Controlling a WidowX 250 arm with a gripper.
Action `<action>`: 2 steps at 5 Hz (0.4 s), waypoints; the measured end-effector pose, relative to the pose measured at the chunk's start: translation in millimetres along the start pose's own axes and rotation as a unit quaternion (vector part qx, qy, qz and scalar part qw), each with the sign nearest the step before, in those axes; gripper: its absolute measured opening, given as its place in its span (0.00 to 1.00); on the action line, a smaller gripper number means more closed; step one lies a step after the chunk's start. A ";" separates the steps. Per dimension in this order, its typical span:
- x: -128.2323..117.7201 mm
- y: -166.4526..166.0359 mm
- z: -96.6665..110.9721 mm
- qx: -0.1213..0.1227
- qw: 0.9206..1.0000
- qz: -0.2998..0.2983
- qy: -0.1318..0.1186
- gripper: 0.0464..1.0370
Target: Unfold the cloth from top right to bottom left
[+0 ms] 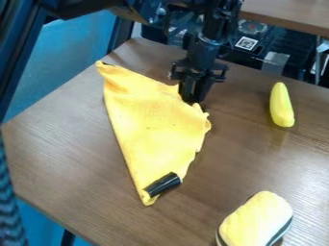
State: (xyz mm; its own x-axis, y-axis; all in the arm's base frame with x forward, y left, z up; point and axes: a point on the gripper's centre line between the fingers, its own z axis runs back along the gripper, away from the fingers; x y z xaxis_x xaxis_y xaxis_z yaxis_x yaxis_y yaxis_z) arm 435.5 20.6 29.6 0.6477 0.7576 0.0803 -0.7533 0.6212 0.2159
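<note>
Yellow cloth (151,115) lies folded into a rough triangle on the table (74,139), narrow end toward the camera. To unfold well: pinch only the top layer near the upper-right edge, lift slightly, sweep low toward bottom left, release flat. Black cylinder (163,184) on the lower tip could snag or roll. Arm (208,45) comes in from top, tool (193,100) pointing down at the cloth's right edge; can't tell if wide, narrow or gripping fabric.
</note>
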 end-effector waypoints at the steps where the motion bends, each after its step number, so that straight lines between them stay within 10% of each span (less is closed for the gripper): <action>1: 0.4 4.0 -4.9 -0.003 1.000 -0.005 0.014 0.11; 2: 8.7 13.1 11.8 -0.032 0.999 -0.002 0.026 0.03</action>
State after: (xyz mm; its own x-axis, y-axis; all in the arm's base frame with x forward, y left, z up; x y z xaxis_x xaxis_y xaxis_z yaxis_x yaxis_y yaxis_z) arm 432.6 33.0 44.6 0.6451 0.7635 0.0294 -0.7577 0.6343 0.1533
